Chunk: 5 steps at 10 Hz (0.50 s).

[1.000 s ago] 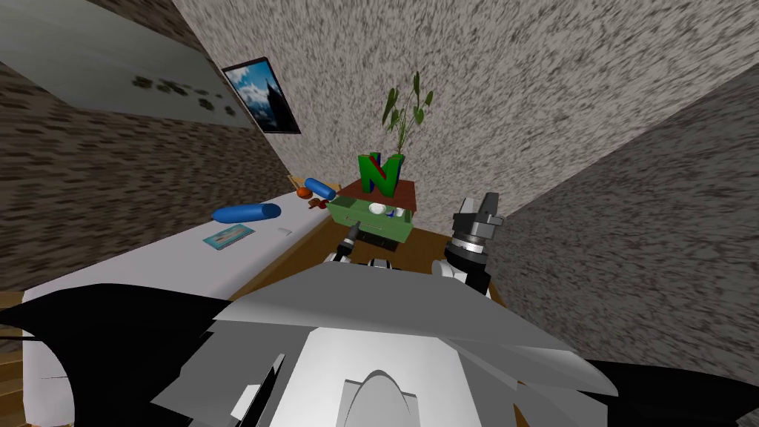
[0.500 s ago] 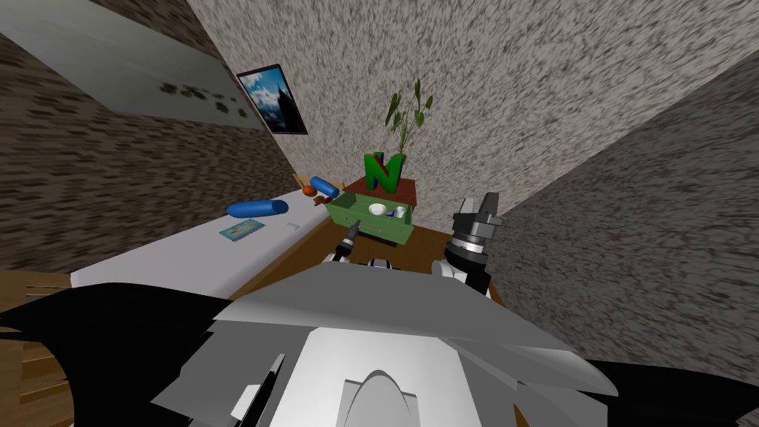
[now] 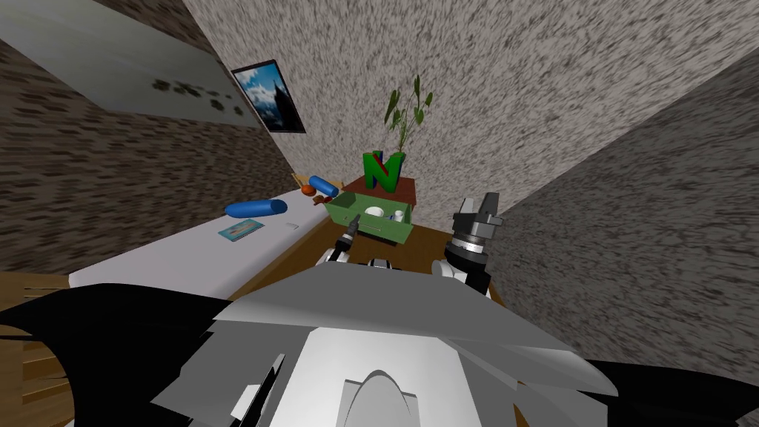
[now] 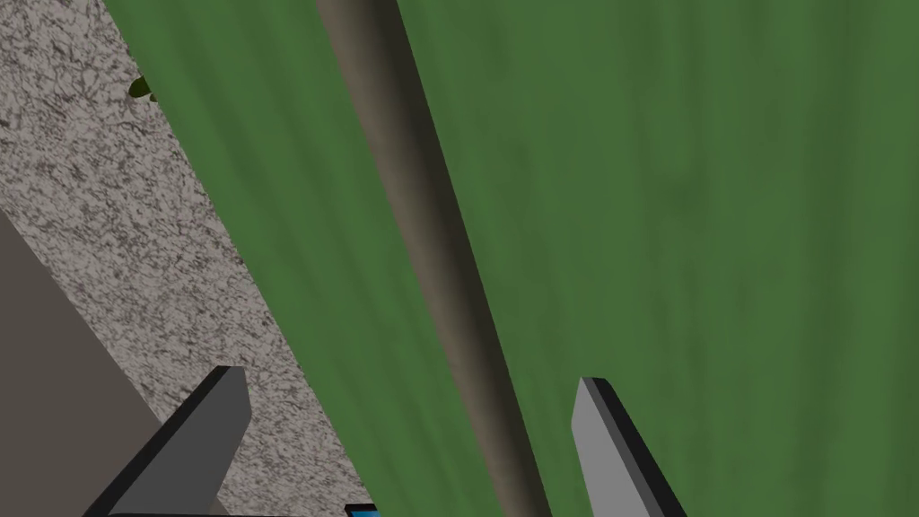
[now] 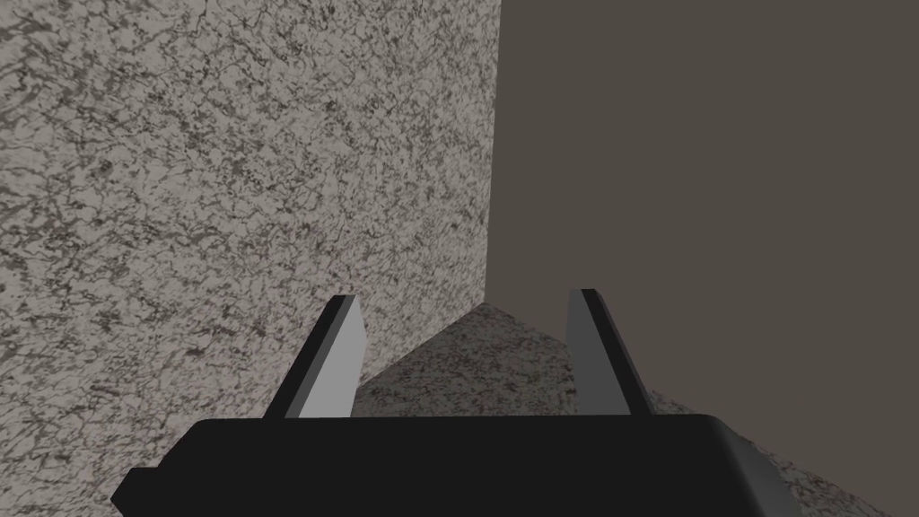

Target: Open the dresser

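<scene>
Our left tool [image 3: 354, 224] is at the green drawer [image 3: 385, 231] of the dresser [image 3: 404, 196], which stands against the speckled wall [image 3: 519, 89] ahead, the drawer pulled out. Its spread fingers [image 4: 193, 431] straddle the dull bar handle [image 4: 404, 179] without pinching it. Both ends of the handle are cut off. The white things [image 3: 374, 213] inside are too small to name. Our right tool [image 5: 467, 301] is raised, fingers apart.

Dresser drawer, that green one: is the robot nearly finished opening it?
Mostly done, it seems: the green dresser's top drawer stands pulled out, white items visible inside. In hand: the left gripper straddles its handle with fingers open, not clamped. Left: perhaps only drawing the arm away. The right gripper hangs open, idle.
</scene>
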{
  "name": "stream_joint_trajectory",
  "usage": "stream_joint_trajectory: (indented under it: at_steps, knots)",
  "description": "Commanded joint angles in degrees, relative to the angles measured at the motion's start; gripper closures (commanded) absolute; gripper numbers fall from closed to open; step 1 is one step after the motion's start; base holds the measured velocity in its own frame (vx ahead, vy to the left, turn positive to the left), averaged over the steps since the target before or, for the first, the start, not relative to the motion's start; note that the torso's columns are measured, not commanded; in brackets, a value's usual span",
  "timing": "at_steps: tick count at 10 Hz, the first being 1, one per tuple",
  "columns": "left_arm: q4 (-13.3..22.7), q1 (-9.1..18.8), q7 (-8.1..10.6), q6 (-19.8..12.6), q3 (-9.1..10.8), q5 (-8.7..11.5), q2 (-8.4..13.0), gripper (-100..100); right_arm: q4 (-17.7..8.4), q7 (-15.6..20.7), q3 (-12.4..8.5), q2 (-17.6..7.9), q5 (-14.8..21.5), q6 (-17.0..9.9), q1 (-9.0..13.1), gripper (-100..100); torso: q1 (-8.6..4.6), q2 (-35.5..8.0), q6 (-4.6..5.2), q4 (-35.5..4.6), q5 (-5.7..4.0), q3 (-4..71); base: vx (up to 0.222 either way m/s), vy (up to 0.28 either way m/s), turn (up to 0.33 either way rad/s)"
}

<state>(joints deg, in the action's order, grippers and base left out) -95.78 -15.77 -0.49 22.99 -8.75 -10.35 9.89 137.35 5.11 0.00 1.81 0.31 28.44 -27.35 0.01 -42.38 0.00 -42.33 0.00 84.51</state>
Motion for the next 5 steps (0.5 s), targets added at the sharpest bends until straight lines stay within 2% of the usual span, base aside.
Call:
stream_joint_trajectory:
  at_steps: [1, 2, 3, 4, 5]
  knots:
    - [-3.35, 0.38, 0.93, -3.62, 0.00, 0.08, 0.88, -100, 0.00, 0.00, 0.00, 0.00, 0.00, 0.00, 0.00, 0, 0.01, -0.03, 0.00, -0.01, 0.00, -0.02, -0.036, -0.009, -0.015]
    - [-4.53, 0.55, 1.24, -4.93, 0.00, 0.11, 1.16, -100, 0.00, 0.00, 0.00, 0.00, 0.00, 0.00, 0.00, 0, -0.04, -0.06, -0.02, -0.12, -0.07, -0.01, -0.034, -0.010, -0.015]
    - [-3.29, 0.38, 1.09, -4.40, -0.10, 0.11, 1.01, -100, 0.00, 0.00, 0.00, 0.00, 0.00, 0.00, 0.00, 0, -0.09, -0.15, -0.05, -0.27, -0.16, -0.04, -0.010, -0.001, -0.002]
    - [-3.38, 0.34, 1.19, -4.80, -0.12, 0.11, 1.05, 0, 0.00, 0.00, 0.00, 0.00, 0.00, 0.00, 0.00, 0, -0.10, -0.11, -0.03, -0.18, -0.11, -0.05, 0.000, 0.000, 0.000]
    - [-3.26, 0.25, 1.19, -4.85, -0.14, 0.11, 1.05, 0, 0.00, 0.00, 0.00, 0.00, 0.00, 0.00, 0.00, 0, -0.08, -0.03, 0.00, -0.11, -0.08, 0.00, 0.000, 0.000, 0.000]
